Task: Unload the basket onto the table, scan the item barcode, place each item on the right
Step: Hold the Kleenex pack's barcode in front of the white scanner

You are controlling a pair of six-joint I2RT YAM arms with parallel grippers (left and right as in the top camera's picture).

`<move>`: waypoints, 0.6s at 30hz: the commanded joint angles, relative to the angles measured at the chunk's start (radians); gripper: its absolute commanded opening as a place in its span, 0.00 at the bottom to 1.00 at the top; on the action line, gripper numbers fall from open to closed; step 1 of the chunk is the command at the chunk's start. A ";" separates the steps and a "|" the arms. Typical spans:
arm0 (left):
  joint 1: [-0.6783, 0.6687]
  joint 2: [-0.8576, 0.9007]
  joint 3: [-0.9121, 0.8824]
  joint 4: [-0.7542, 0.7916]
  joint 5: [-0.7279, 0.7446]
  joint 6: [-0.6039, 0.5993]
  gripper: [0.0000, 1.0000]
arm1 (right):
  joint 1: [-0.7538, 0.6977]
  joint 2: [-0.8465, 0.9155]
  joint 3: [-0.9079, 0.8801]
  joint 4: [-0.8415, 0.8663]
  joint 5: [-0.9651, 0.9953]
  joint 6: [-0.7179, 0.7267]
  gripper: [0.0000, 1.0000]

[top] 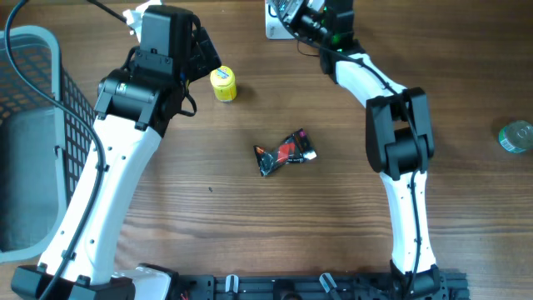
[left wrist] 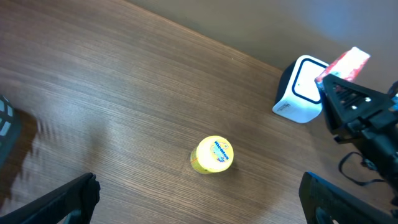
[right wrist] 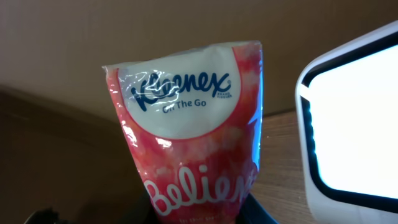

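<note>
Pink tissue pack (right wrist: pixel 186 124) — clamped in right hand (right wrist: pixel 199 213), beside scanner (right wrist: pixel 357 124).

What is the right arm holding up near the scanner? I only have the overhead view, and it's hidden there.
Observer: A pink and white Kleenex tissue pack, clamped in the right jaws.
Operator: Is the barcode showing?
Observer: Not in the right wrist view; only the logo side faces that camera.
Operator: And the left jaws?
Observer: Wide open and empty, pointing toward the yellow container.
</note>
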 commanded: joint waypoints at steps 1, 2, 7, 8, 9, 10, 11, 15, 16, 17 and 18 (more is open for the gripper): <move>0.005 0.012 -0.005 0.001 -0.021 0.005 1.00 | 0.006 0.066 0.030 0.001 0.051 0.056 0.20; 0.005 0.012 -0.005 -0.001 -0.021 0.005 1.00 | 0.006 0.079 0.030 0.002 0.050 0.066 0.20; 0.005 0.012 -0.005 -0.005 -0.021 0.005 1.00 | 0.003 0.109 0.030 0.000 0.059 0.068 0.19; 0.005 0.012 -0.005 -0.004 -0.021 0.005 1.00 | 0.003 0.109 0.030 0.002 0.065 0.069 0.19; 0.005 0.012 -0.005 -0.004 -0.021 0.005 1.00 | 0.003 0.109 0.030 0.005 0.064 0.069 0.19; 0.005 0.012 -0.005 -0.004 -0.021 0.005 1.00 | 0.003 0.109 0.030 0.011 0.064 0.069 0.19; 0.005 0.012 -0.005 -0.004 -0.021 0.005 1.00 | 0.003 0.109 0.030 0.013 0.064 0.068 0.19; 0.005 0.012 -0.005 -0.005 -0.021 0.005 1.00 | 0.003 0.109 0.030 0.013 0.058 0.051 0.19; 0.005 0.012 -0.005 -0.005 -0.021 0.005 1.00 | 0.003 0.109 0.030 0.013 0.047 0.051 0.19; 0.005 0.012 -0.005 -0.004 -0.021 0.005 1.00 | 0.003 0.109 0.032 0.021 0.024 0.050 0.18; 0.005 0.012 -0.005 -0.005 -0.021 0.005 1.00 | 0.003 0.109 0.034 0.029 0.002 0.048 0.17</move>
